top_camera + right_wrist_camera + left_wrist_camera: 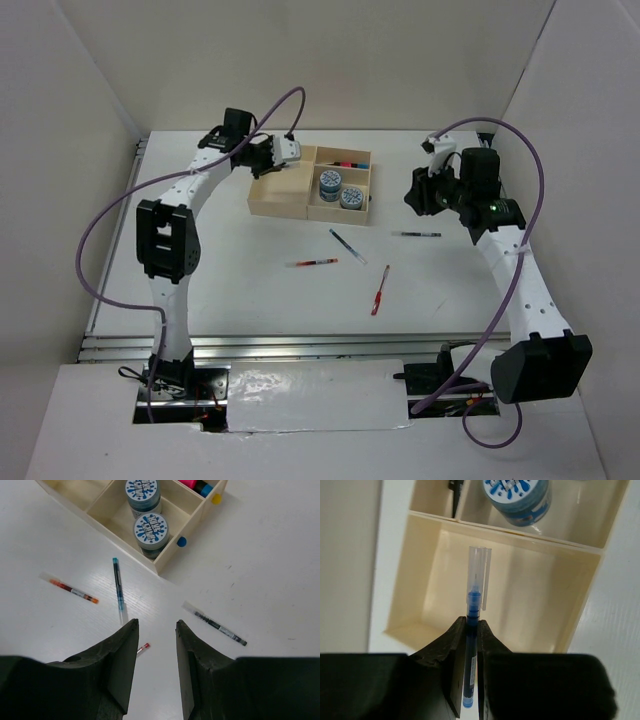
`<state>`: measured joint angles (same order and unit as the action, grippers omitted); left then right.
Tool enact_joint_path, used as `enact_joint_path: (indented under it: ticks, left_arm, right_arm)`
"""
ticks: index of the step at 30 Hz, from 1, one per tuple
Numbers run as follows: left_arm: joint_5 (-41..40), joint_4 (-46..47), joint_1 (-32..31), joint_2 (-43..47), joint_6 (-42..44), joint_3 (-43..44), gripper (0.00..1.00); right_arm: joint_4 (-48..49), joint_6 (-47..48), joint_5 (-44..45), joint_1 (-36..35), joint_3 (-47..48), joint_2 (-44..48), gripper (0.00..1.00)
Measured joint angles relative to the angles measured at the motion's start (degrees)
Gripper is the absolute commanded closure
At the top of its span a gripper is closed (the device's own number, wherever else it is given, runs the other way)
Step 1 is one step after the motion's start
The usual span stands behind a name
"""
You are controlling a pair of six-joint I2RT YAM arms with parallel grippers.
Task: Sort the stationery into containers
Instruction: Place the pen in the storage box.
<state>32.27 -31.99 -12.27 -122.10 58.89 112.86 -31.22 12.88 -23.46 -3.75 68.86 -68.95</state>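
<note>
Two fingers of the left gripper pinch a blue pen, its clear cap reaching out over the large section of the beige tray. The right gripper hangs parted and empty above the table, near a black pen. Two lidded jars sit in a smaller compartment. Two red pens and a second blue pen lie loose on the table.

Left end effector clamped tight, far forward; right end effector spread apart, aloft.
</note>
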Motion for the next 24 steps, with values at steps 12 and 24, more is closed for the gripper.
enact_joint_path:
  ticks: [12,24]
  left_arm:
    - [-0.3,2.4,-1.3,-6.6,3.3,-1.0,0.92]
    - [-1.6,3.1,-2.8,-10.8,4.3,-2.6,0.75]
  right_arm:
    - [0.3,0.1,-1.3,2.3,-1.0,-0.8,0.56]
    - [-0.7,0.4,-2.2,2.6,-1.0,-2.2,0.53]
